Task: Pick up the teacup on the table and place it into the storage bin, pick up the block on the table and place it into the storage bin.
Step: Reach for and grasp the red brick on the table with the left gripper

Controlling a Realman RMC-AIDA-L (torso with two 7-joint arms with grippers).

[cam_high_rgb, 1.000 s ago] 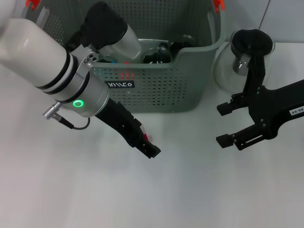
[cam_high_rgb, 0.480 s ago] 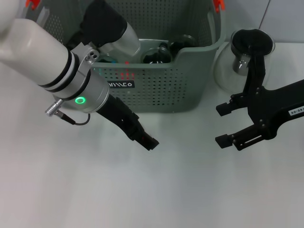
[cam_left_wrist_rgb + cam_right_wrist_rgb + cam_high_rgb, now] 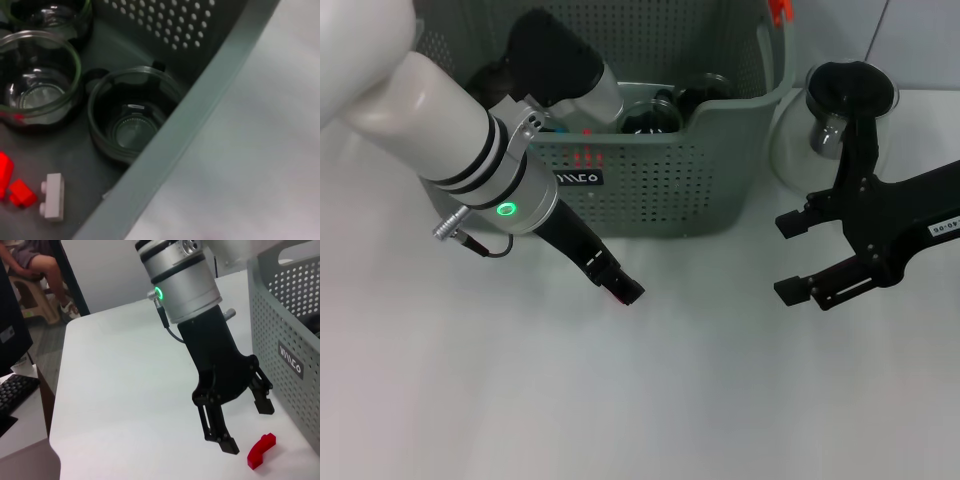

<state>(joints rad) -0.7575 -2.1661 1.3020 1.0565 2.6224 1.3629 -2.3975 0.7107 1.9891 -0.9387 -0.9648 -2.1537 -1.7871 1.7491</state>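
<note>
Left gripper (image 3: 245, 427) released, low over white table (image 3: 650, 400), just above curved red plastic block (image 3: 261, 450), beside grey-green perforated storage bin (image 3: 720, 160). Clear glass teacup (image 3: 131, 116) inside bin. Right gripper (image 3: 798, 257) released, parked apart.

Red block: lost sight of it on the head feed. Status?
Left hand open, above the table by the bin. Red block on the table just beside its fingers, ungrasped. Right hand open, idle off to the right.

I note the storage bin (image 3: 720, 150) is matt perforated plastic; teacups (image 3: 131, 117) inside it are clear glossy glass; the red block (image 3: 261, 450) looks smooth plastic; the table (image 3: 720, 400) is smooth matt white.
</note>
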